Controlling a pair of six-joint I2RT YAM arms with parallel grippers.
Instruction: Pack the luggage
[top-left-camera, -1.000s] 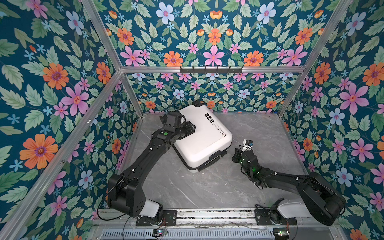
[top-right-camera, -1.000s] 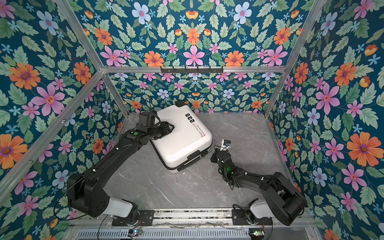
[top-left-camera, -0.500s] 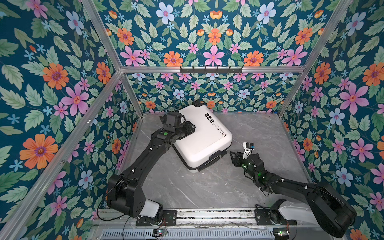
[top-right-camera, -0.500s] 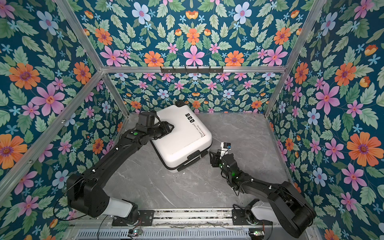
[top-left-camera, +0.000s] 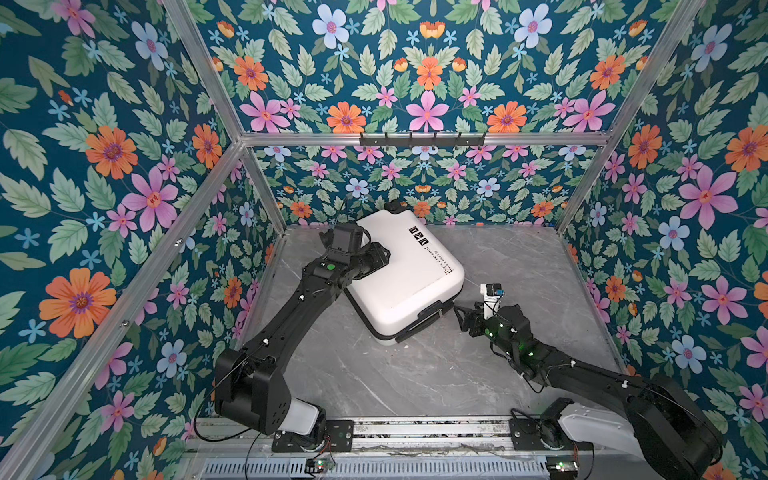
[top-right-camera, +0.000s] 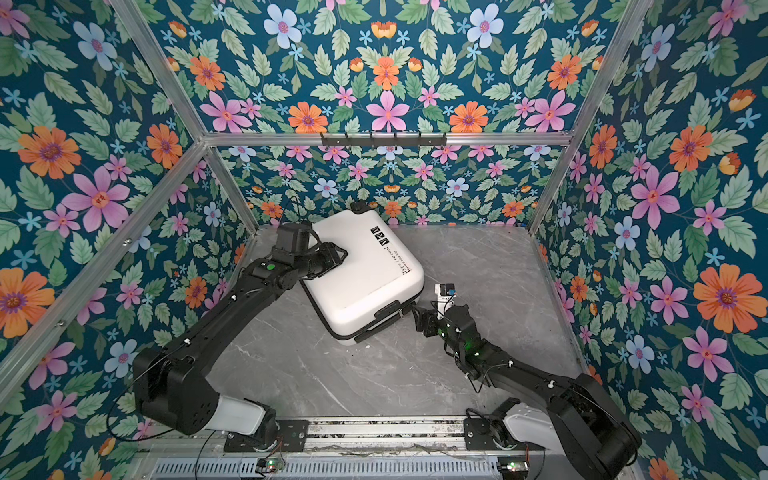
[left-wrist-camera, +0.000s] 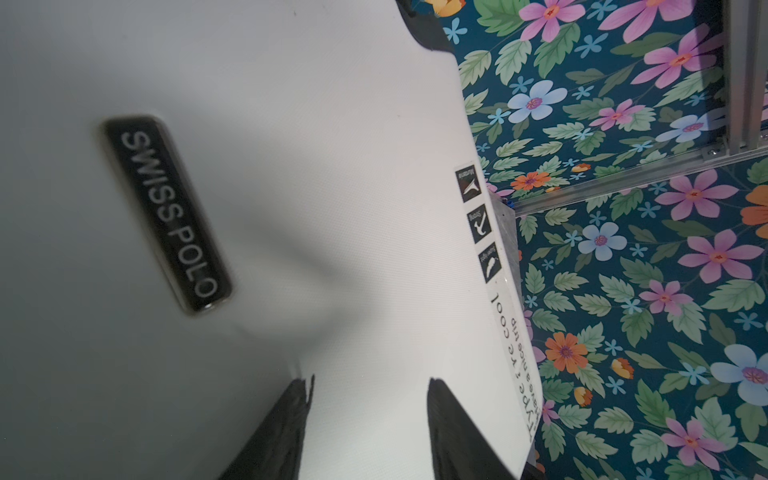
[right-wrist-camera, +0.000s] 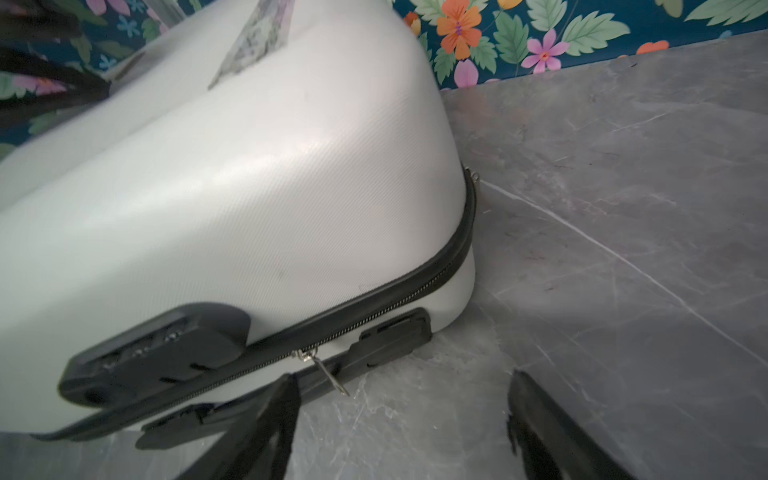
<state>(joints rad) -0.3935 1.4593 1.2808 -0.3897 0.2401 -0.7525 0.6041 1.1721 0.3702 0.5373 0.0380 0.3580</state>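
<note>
The luggage (top-left-camera: 409, 282) (top-right-camera: 365, 278) is a white hard-shell suitcase lying flat and closed on the grey floor, near the back left, in both top views. My left gripper (top-left-camera: 385, 254) (top-right-camera: 343, 252) (left-wrist-camera: 370, 380) sits over its top shell near the SWISS POLO badge (left-wrist-camera: 166, 216). Its jaws stand apart with only the flat shell between them. My right gripper (top-left-camera: 461, 316) (top-right-camera: 417, 316) (right-wrist-camera: 401, 378) is low at the suitcase's front edge, open and empty. The metal zipper pull (right-wrist-camera: 330, 376) hangs free just beside one of its fingers (right-wrist-camera: 274, 411).
Grey marble floor (top-left-camera: 519, 266) extends right of and in front of the suitcase. Floral walls with aluminium posts close in on three sides. A black hook rail (top-left-camera: 422, 139) is on the back wall. A black lock block (right-wrist-camera: 158, 349) and side handle (right-wrist-camera: 390, 332) flank the zipper.
My right gripper went from shut to open, and its elbow has swung out to the front right while the hand turned near the same place. The left arm and the suitcase have stayed put.
</note>
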